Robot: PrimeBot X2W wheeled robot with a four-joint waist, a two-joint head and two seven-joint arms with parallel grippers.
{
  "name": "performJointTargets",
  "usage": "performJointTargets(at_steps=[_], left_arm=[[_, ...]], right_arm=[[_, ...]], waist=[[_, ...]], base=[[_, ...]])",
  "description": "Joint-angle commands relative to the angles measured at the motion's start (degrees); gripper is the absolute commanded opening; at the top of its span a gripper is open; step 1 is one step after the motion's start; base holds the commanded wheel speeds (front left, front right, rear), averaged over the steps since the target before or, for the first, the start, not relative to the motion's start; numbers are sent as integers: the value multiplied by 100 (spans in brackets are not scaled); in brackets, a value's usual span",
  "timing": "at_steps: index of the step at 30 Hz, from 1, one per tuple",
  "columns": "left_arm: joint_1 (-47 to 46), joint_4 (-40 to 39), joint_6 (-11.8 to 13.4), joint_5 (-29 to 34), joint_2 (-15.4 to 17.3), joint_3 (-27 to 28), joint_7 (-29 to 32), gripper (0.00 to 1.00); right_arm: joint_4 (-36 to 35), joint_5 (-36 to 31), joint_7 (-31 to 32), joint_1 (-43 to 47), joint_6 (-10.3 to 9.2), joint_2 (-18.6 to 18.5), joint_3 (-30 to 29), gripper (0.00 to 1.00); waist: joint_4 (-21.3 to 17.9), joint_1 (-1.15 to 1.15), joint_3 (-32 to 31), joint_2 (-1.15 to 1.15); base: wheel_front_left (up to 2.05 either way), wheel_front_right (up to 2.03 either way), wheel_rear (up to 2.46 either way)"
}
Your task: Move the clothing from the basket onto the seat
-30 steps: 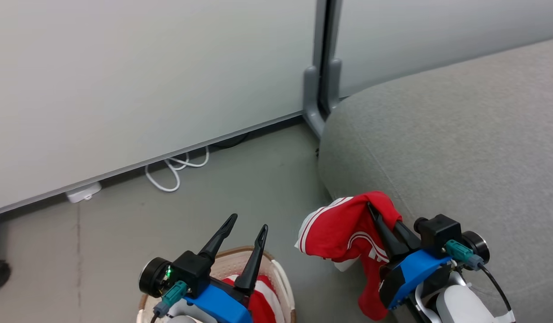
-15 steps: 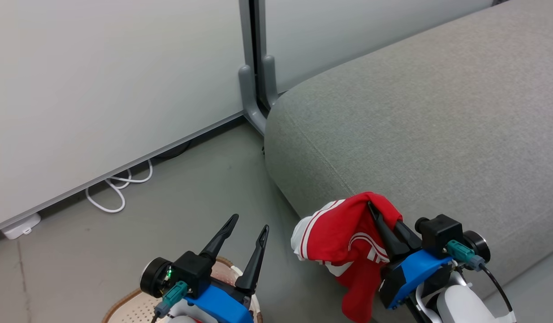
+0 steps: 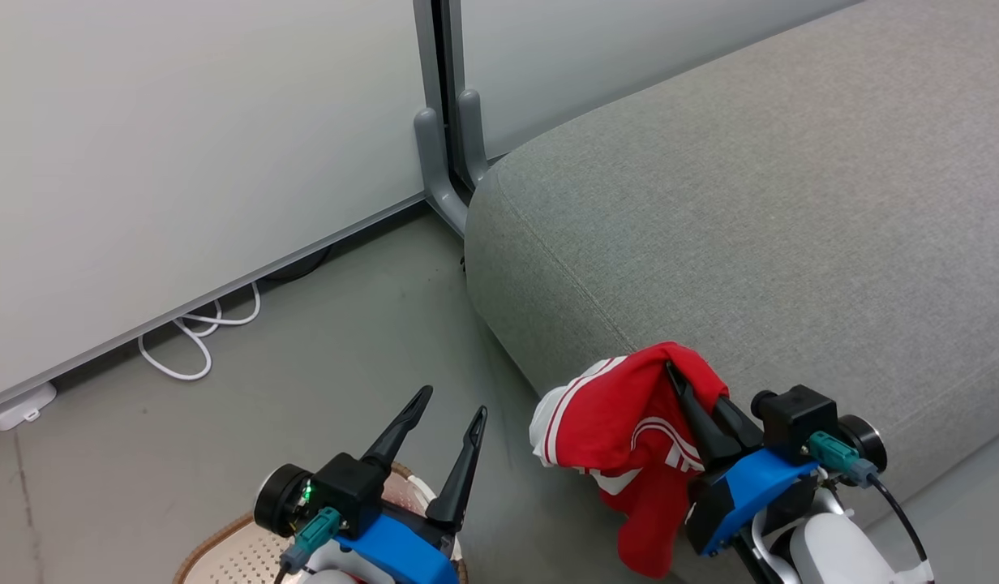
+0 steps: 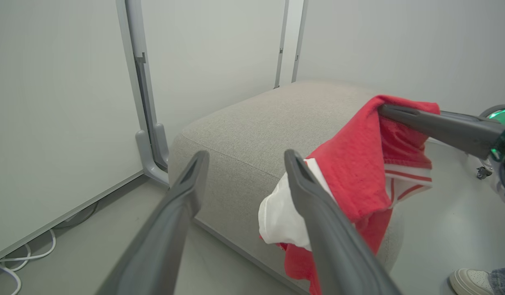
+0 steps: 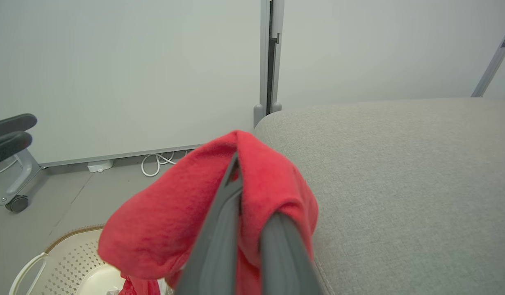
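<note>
One garment (image 3: 605, 414) clamped in right tool (image 3: 676, 378) | left tool (image 3: 451, 402) spread, empty | basket (image 5: 60, 254) contents unclear

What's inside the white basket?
The basket shows its pale bottom and a scrap of red cloth. The red garment in the right claw hides the rest.

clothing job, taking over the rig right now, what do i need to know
Left gripper: open, empty, over the basket.
Right gripper: shut on a red garment, which hangs at the seat's near edge, not on it.
Done: that garment is out of the basket.
Left: lay it on the seat, release, then check the basket for more; its inside is mostly hidden.
</note>
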Motion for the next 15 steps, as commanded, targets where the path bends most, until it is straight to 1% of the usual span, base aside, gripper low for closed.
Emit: performJointTargets(at_steps=[1, 5, 9, 13, 14, 15], left_arm=[[-64, -13, -6, 37, 37, 29, -16, 100], [-133, -57, -6, 72, 76, 61, -16, 100], [-341, -91, -6, 173, 122, -25, -16, 100], [-613, -161, -6, 276, 199, -29, -16, 100], [-613, -161, -6, 276, 199, -29, -16, 100], [-690, -187, -6, 306, 219, -58, -16, 100]], right_arm=[[-14, 21, 25, -107, 2, 14, -4, 0], [-52, 136, 138, -499, 2, -147, -76, 0], [-96, 317, 340, -1133, 2, -457, -203, 0], [-128, 643, 545, -1878, 2, -768, -410, 0], [-128, 643, 545, -1878, 2, -768, -410, 0], [-135, 744, 594, -2066, 2, -871, -495, 0]], waist=[[22, 0, 30, 0], [47, 0, 170, 0], [161, 0, 492, 0], [271, 0, 907, 0], [271, 0, 907, 0], [309, 0, 1035, 0]], base=[[0, 0, 0], [0, 0, 0], [0, 0, 0], [0, 0, 0], [0, 0, 0], [0, 0, 0]])
